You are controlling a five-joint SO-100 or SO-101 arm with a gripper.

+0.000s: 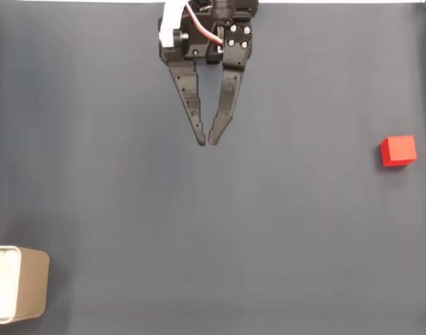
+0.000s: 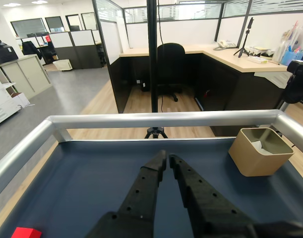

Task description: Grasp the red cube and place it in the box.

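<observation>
- The gripper [image 1: 207,143] has its two black fingers nearly together at the tips, just a sliver of gap between them, and nothing is held in there. The wrist view shows the same thing, tips almost touching [image 2: 166,159] with only bare mat under them.
- In the fixed view the gripper hangs down from 12 o'clock, fingertips pointing toward the middle of the dark blue-grey mat [image 1: 213,230].
- The red cube [image 1: 398,151] sits out at about 3 o'clock in the fixed view, well apart from the fingertips and close to the right edge. In the wrist view it's only a red corner peeking in at 7 o'clock [image 2: 25,232].
- Looks-wise: small, bright red, plain faces, sharp edges, sitting flat on the mat and a touch rotated. Way smaller than the gripper head.
- The box [image 1: 31,286] is down at 8 o'clock in the fixed view, cut off by the left edge, so cube and box are on opposite sides. In the wrist view it's at 3 o'clock [image 2: 250,158], tan walls, rounded corners, pale inside, right by the silver rail [image 2: 156,119].
- Step-wise I'd say this is the very start: no grasp yet, cube untouched.
- Next move probably needs the fingers spread wider, a swing over to the cube, then a drop so the fingers straddle it. Being that small, it could easily get nudged away if the approach is off-centre.
</observation>
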